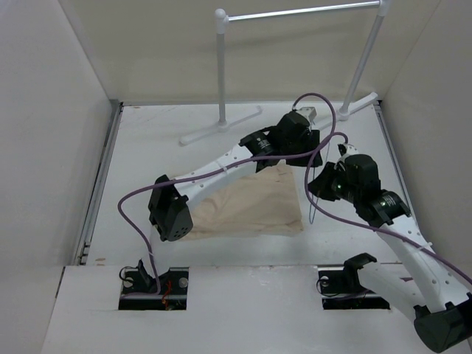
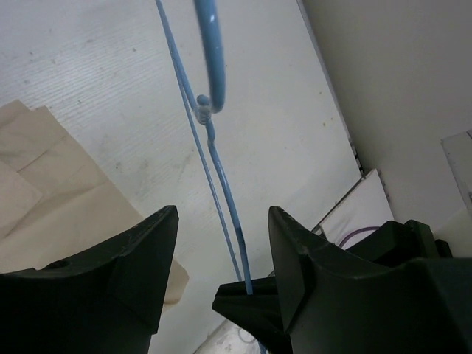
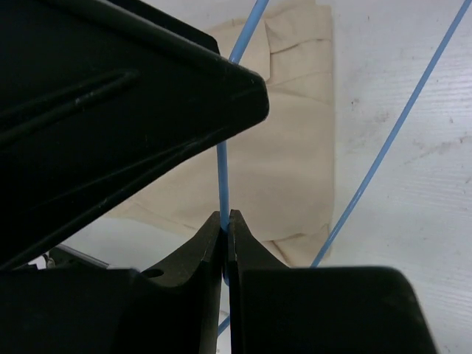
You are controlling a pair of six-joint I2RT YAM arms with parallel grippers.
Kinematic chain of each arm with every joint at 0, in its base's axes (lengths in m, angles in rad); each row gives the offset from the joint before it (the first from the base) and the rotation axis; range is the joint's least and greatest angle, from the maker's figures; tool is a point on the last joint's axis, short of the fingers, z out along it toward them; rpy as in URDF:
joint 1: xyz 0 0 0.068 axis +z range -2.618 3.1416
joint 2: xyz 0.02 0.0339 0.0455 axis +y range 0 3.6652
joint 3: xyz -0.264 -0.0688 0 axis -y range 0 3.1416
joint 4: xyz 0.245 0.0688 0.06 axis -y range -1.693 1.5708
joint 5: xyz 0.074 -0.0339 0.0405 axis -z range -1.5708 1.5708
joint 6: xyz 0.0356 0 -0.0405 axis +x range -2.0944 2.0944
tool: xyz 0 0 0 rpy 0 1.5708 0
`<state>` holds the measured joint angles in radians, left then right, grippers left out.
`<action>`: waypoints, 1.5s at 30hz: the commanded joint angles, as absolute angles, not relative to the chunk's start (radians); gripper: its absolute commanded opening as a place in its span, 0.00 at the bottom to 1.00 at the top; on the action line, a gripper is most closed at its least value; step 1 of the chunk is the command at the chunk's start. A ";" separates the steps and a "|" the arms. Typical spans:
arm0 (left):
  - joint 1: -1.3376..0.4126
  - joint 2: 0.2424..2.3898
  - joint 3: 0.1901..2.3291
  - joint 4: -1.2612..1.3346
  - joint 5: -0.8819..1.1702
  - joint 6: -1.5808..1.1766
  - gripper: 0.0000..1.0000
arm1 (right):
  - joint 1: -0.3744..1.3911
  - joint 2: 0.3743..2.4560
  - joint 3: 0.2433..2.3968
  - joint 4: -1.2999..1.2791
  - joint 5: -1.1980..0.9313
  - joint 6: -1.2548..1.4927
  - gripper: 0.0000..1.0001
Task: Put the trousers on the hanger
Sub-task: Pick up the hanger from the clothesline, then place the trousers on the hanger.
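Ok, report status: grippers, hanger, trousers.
Right gripper shut on hanger. Left gripper open, wire showing between jaws. Trousers on table, not hung. No obstruction seen.

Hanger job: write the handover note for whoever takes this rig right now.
Right pincer: shut on the hanger wire.
Left pincer: open, fingers either side of the hanger's wire, not gripping.
Trousers: folded on the table, no part on the hanger.
Done: hanger gripped.
Left: get the trousers over the hanger.
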<state>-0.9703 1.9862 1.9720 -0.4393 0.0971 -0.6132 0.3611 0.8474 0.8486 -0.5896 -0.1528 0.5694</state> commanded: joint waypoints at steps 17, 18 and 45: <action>-0.993 1.999 1.822 -0.253 0.098 -0.729 0.19 | 0.420 0.746 0.775 -0.661 -0.123 0.600 0.11; -0.995 1.999 1.819 -0.253 0.095 -0.729 0.15 | 0.420 0.742 0.776 -0.672 -0.121 0.600 0.11; -1.147 1.859 1.321 -0.002 -0.564 -1.006 0.00 | 0.297 1.161 0.580 -0.167 -0.117 0.758 0.64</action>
<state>-1.1450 1.8866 1.3277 -0.0635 -0.4591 -0.9779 0.2901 1.1110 0.5945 -0.3565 -0.1131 0.7128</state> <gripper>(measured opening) 0.029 0.623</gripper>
